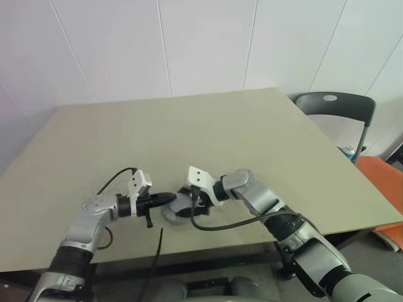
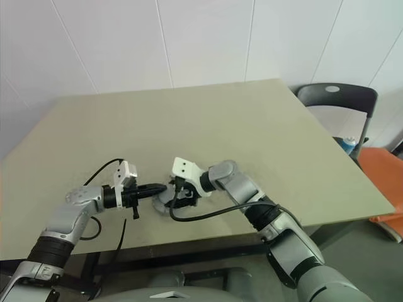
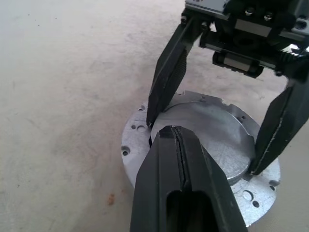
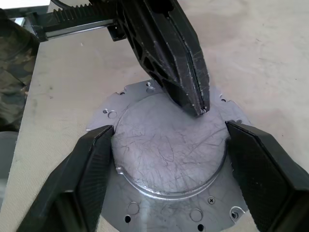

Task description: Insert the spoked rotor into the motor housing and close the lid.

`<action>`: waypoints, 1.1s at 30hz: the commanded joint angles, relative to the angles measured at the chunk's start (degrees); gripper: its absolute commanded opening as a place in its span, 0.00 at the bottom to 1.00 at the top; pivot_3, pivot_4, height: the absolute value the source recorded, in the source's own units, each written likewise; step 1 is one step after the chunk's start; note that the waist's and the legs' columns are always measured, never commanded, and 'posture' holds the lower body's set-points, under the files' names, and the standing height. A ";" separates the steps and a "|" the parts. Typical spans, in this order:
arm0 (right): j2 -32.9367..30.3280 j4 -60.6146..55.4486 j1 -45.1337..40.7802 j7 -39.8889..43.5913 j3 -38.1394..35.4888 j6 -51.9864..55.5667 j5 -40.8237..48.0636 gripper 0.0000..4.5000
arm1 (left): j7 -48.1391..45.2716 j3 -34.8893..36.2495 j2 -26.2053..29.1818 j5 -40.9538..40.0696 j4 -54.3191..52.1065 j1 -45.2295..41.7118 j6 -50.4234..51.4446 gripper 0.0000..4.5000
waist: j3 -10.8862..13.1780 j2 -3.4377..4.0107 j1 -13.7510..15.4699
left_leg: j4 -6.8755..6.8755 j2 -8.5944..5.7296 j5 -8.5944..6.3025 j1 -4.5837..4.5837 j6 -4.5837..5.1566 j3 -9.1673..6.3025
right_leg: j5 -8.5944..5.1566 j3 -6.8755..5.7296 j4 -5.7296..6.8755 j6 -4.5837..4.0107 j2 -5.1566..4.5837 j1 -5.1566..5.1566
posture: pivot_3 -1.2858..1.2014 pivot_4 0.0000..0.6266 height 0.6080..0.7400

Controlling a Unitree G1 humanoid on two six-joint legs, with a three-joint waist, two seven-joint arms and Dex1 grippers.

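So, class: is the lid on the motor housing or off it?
On. The lid lies flat, grey face up, on the table, covering everything beneath it; no copper windings show. The right gripper straddles it, open, and the shut left gripper points at its top.

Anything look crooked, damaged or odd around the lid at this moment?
Nothing stands out. The lid lies flat on the table, scuffed but whole. The right gripper straddles it, open; the shut left gripper is above its rim.
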 commanded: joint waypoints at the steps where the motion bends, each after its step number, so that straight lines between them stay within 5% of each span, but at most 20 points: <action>1: -1.89 0.25 -1.15 -1.19 -1.70 2.85 -1.50 0.99 | -0.92 -5.20 2.49 6.02 6.48 2.99 3.58 0.00 | -0.26 0.39 -0.38 | -0.01 0.02 -0.01 -0.02 0.00 -0.09 | 0.00 -0.16 -0.24 0.00 0.01 0.06 | 0.52 0.00 1.00; 14: -0.57 0.53 -2.31 -0.59 -4.94 7.54 3.19 0.99 | -5.91 -6.62 7.02 5.26 6.58 3.37 6.95 0.00 | -0.75 0.62 -1.29 | -0.75 -0.01 0.01 0.13 0.03 -0.26 | -0.03 -0.33 -0.72 0.06 -0.15 0.08 | 0.52 0.00 1.00; 33: -2.65 -3.12 0.04 2.50 -3.47 7.65 3.59 0.99 | -1.88 -2.24 2.01 3.98 5.62 0.95 1.65 0.00 | -0.59 0.47 0.20 | -0.80 -0.24 -0.01 0.00 0.02 -0.23 | -0.16 -0.33 -0.78 0.26 -0.45 0.01 | 0.52 0.00 1.00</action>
